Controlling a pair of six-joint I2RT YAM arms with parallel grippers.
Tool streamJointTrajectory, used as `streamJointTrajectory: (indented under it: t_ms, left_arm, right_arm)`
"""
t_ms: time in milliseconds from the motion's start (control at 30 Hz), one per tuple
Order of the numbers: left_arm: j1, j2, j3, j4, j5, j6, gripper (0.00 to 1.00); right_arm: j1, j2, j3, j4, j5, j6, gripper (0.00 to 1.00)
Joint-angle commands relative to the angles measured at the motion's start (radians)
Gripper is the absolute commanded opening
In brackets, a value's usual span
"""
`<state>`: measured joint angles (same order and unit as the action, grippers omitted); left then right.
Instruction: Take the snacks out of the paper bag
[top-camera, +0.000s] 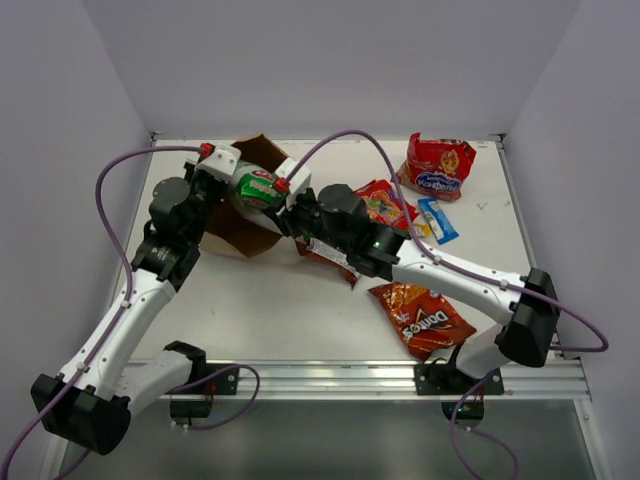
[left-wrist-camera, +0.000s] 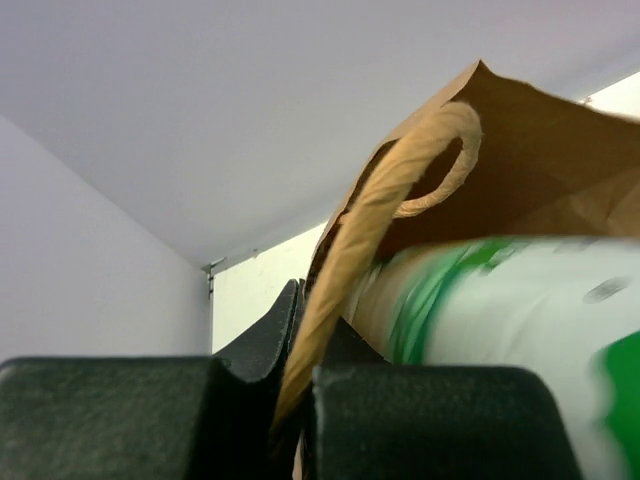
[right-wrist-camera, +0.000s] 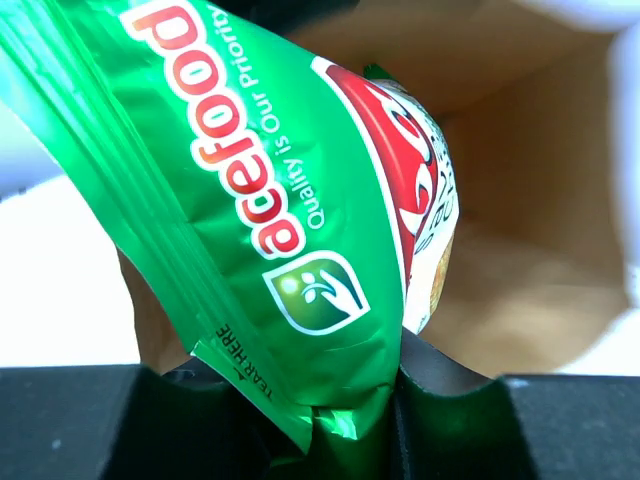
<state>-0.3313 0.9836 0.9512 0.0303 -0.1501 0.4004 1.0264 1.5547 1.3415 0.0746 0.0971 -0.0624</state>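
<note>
left arm (top-camera: 140, 300) reaching forward, left fingers (left-wrist-camera: 110, 420) pinched tight, right arm (top-camera: 450, 275) angled leftward (right fingers (right-wrist-camera: 570, 430) clamped narrow)

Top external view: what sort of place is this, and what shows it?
Probably a robot lab test cell: a white table boxed in by pale walls, a left arm and right arm bolted to its near-edge rail, with a paper bag and Doritos bag as props.

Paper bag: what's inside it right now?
The green chip bag sits in the mouth of the paper bag, pinched by the right end effector. Beyond it, bare brown paper shows; whatever lies behind the chip bag is covered.
</note>
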Motion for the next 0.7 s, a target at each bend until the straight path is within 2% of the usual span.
streamJointTrajectory:
  t_ms: [0,167,300,500,667]
  left_arm:
    - [0.003,-0.003,0.015,0.008,-0.087,-0.037,0.0]
    - [0.006,0.03,0.043,-0.024,-0.175,-0.063,0.0]
    - [0.018,0.102,0.102,-0.122,-0.276,-0.115,0.0]
    - [0.051,0.174,0.201,-0.213,-0.325,-0.199,0.0]
    - [0.098,0.217,0.306,-0.305,-0.327,-0.281,0.0]
  right_arm:
    - [-0.006,-0.119,-0.005,0.085,0.062,-0.057,0.09]
    - [-0.043,-0.263,-0.005,0.054,0.093,-0.082,0.06]
    - [-0.074,-0.363,0.027,-0.01,0.089,-0.079,0.05]
    - [-0.179,-0.485,0.022,-0.039,0.118,-0.008,0.04]
    - [-0.307,-0.463,0.021,-0.044,0.127,0.021,0.03]
